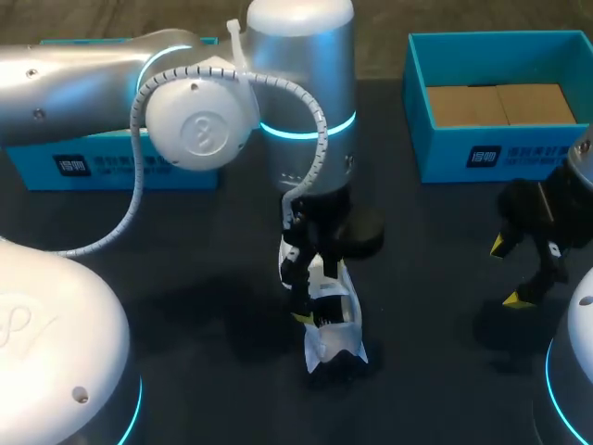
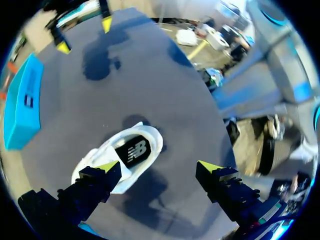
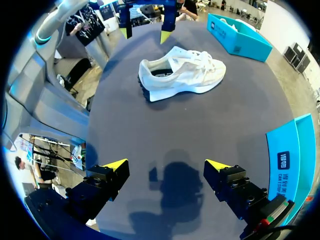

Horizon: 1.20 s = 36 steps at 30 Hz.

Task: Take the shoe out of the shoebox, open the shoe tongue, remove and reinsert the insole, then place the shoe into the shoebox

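The white sneaker (image 3: pixel 182 72) stands on its sole on the dark table (image 1: pixel 435 278), around the middle and a little closer to the near edge, well apart from both boxes. Looking down into its opening, we see the dark insole (image 2: pixel 132 150) lying inside. Our left arm comes in from the left side and reaches past the middle, so the left gripper (image 2: pixel 160 172) hangs over the front part of the sneaker. Its jaws stand wide open and hold nothing. One yellow tip is over the rim of the shoe opening and the other is over bare table beside the shoe. The first tip does not touch the shoe. The right gripper (image 3: pixel 167 167) hangs above the table near the right edge, away from the sneaker. Its jaws are also spread wide, with only the table surface between them. The blue shoebox (image 1: pixel 500 153) sits at the far right corner, open at the top, with brown cardboard (image 1: pixel 500 104) on its bottom. A second blue box (image 1: pixel 120 167) sits near the far left corner, partly hidden behind the left arm.
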{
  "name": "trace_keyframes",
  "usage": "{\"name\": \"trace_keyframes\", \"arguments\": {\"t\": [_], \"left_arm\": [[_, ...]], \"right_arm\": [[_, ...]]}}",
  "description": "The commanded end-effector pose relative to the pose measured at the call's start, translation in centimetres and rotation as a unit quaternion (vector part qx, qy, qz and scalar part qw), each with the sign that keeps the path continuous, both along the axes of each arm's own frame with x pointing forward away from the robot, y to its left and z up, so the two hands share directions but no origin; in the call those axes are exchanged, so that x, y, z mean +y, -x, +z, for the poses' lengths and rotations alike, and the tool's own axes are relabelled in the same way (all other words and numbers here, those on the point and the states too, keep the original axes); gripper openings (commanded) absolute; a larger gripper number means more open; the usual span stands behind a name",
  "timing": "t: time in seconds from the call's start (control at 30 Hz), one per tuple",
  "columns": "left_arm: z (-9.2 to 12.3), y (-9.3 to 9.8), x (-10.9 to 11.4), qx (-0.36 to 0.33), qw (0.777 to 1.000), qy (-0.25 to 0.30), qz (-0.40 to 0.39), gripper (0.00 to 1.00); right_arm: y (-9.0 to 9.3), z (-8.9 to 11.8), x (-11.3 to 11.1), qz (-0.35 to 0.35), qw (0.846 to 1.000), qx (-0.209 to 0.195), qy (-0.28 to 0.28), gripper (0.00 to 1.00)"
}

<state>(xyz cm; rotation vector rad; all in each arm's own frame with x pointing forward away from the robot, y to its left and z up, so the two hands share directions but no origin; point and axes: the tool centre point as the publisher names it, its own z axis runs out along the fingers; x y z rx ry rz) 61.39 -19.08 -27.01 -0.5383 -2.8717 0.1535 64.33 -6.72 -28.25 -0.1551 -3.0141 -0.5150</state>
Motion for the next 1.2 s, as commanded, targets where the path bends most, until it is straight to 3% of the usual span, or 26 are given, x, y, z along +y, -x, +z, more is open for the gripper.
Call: {"name": "trace_keyframes", "arguments": {"t": [0.03,0.2,0.67,1.2], "left_arm": [[-0.2,0.1,-0.3,0.007,0.988,-0.042,0.152,1.00],[-0.6,0.2,-0.4,0.012,0.988,-0.043,0.150,1.00],[-3.8,3.3,-1.4,-0.012,0.979,-0.046,0.198,1.00],[-7.7,3.1,-2.4,0.009,0.975,-0.054,0.215,1.00]], "right_arm": [[0.1,-0.1,0.0,0.000,1.000,-0.001,0.001,1.00],[0.1,-0.1,0.0,0.000,1.000,-0.001,0.001,1.00],[0.1,-0.1,0.0,0.000,1.000,-0.001,0.001,1.00],[0.1,-0.1,0.0,0.000,1.000,-0.001,0.001,1.00]]}}
